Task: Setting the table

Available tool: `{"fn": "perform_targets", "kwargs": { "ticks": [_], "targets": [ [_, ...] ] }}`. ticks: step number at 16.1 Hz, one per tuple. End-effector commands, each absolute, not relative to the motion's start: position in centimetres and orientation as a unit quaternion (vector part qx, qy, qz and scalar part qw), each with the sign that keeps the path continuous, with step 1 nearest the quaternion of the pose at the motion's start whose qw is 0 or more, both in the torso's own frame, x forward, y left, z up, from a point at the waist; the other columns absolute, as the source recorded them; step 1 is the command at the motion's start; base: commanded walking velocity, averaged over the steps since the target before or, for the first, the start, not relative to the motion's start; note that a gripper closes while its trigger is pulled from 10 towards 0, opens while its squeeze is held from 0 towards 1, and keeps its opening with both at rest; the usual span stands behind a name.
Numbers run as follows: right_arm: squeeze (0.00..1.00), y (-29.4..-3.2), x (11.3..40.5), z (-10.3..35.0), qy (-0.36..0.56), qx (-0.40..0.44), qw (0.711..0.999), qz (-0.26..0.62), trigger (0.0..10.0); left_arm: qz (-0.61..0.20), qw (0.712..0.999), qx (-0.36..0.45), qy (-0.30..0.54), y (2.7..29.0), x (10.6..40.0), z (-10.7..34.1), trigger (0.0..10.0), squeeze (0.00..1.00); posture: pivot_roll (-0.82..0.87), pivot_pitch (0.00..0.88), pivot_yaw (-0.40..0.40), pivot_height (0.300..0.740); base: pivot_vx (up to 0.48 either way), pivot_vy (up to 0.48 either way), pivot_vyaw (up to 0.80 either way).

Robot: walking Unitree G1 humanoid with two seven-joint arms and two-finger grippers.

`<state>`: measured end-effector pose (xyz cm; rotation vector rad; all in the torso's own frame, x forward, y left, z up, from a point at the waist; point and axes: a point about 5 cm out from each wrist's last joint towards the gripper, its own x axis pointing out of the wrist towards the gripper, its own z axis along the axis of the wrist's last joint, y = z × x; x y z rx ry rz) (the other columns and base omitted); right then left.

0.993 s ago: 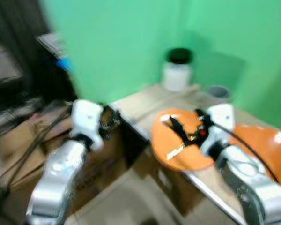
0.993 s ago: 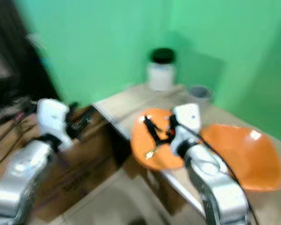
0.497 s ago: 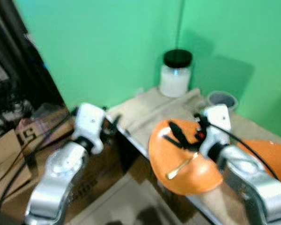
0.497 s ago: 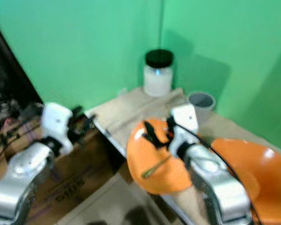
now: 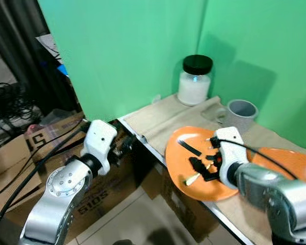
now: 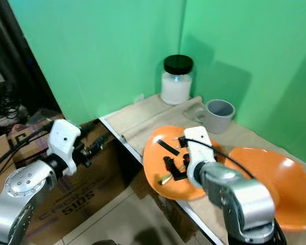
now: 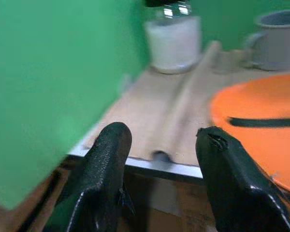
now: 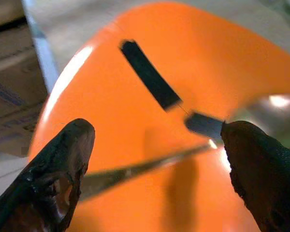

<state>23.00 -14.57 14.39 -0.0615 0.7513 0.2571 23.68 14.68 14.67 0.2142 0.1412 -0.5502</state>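
A table (image 5: 158,120) stands in the corner of two walls. A jar (image 5: 194,79) sits at its back edge, with a mug (image 5: 240,112) to the right of it. A plate (image 5: 196,163) overhangs the front edge, with a spoon (image 5: 193,178) lying in it. A second plate (image 6: 273,186) lies to its right. Cardboard boxes (image 5: 28,153) sit on the floor left of the table.

Orange plate (image 5: 194,153) flat at table edge, black strip + gold spoon (image 5: 193,178) on it.
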Motion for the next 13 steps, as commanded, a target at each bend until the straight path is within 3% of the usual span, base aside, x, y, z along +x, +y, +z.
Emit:
{"fn": "perform_targets", "kwargs": {
  "ticks": [1,8,13],
  "targets": [
    [0.0,-15.0,23.1,14.9,0.374,-0.027,0.922,0.099,10.0,-0.31,0.942,0.102,0.083,14.3,23.0,14.7,10.0,0.0,0.07,0.0,0.05,0.74,0.0,0.0,0.0],
    [0.0,-15.1,23.9,13.8,0.403,0.025,0.914,0.044,10.0,-0.466,0.865,0.055,0.179,14.7,20.1,14.2,10.0,0.0,0.07,0.0,0.048,0.74,0.0,0.0,0.0],
    [0.0,-15.3,23.9,12.9,0.426,0.026,0.904,0.03,10.0,-0.469,0.861,0.062,0.186,15.1,19.9,14.3,10.0,0.0,0.08,0.0,0.045,0.74,0.0,0.0,0.0]
  ]
}}
